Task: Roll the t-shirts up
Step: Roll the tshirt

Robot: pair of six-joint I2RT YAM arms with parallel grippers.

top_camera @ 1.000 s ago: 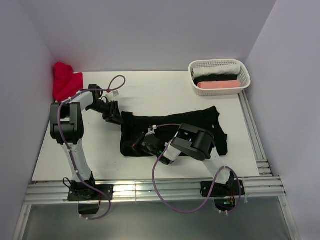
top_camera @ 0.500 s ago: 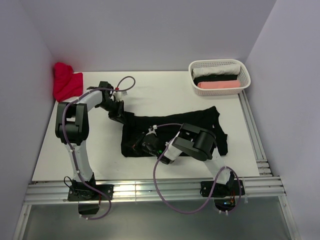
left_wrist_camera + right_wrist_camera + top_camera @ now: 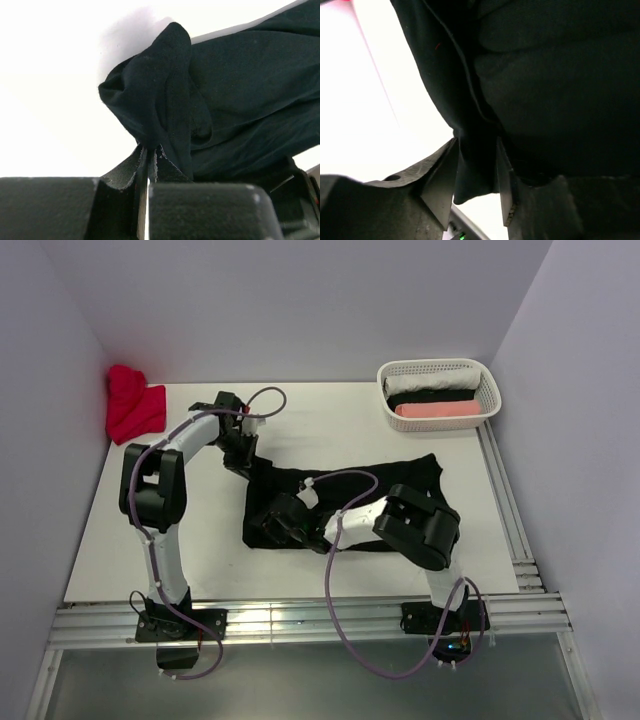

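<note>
Two grips at the left end of the black t-shirt [image 3: 350,490] are what this step seems to need. The left gripper [image 3: 148,150] is pinched tight on a bunched far corner of the cloth, seemingly raised a little off the table [image 3: 330,420]. The right gripper [image 3: 476,150] has its fingers parted around the near hem, with cloth between them but unclamped. It should close well onto the hem, then both should travel level and together so the roll starts straight. The shirt lies mid-table, its long axis running left to right, the right end angled slightly away. Sleeve-like flaps there suggest the hem faces left.
</note>
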